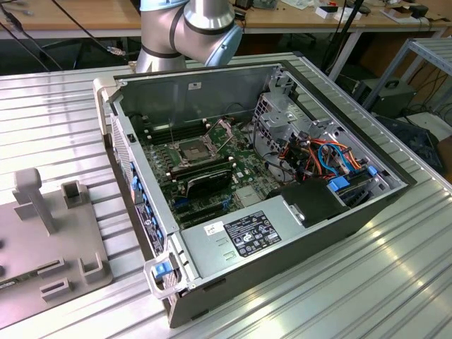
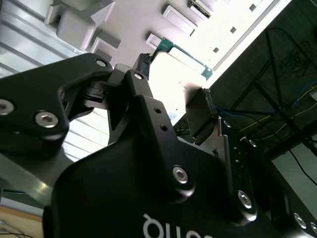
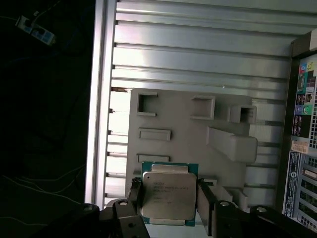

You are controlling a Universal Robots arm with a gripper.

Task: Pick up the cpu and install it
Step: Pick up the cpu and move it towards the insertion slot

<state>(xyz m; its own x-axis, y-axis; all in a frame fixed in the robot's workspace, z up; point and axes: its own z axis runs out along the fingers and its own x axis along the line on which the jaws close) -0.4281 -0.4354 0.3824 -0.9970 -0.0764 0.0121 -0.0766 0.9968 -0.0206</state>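
Gripper [image 3: 169,199]: black, matt body with bolted link plates. Its two dark fingers [image 3: 134,194] are closed narrow on opposite edges of the cpu [image 3: 167,194], seen in both wrist views.

Cpu: small flat chip, nearly square. It has a dull silver-grey metal lid with stepped, rounded corners on a green board that shows as a thin border. The lid faces the first wrist camera. The slightly longer axis appears to run along the fingers, across the line of grip. In the second wrist view the green edge [image 2: 171,47] spans between the two fingertips. The chip is held flat in the air over the fixture plate.

Fixture plate [image 3: 183,134]: light grey, matt and rectangular, with raised rectangular pockets and one upright block. It lies on the table at the exterior view's left.

Table [image 1: 367,282]: ribbed aluminium with long parallel grooves.

Computer case [image 1: 212,85]: open grey sheet-metal box lying on its side on the table, close beside the plate.
- Motherboard [image 1: 212,166]: green.
- Socket [image 1: 194,150]: square, black-framed, sits on the motherboard.
- Power supply [image 1: 247,236]: boxy and grey.
- Cables [image 1: 332,155]: orange and blue.

Arm [image 1: 191,25]: silver and blue joints behind the case.
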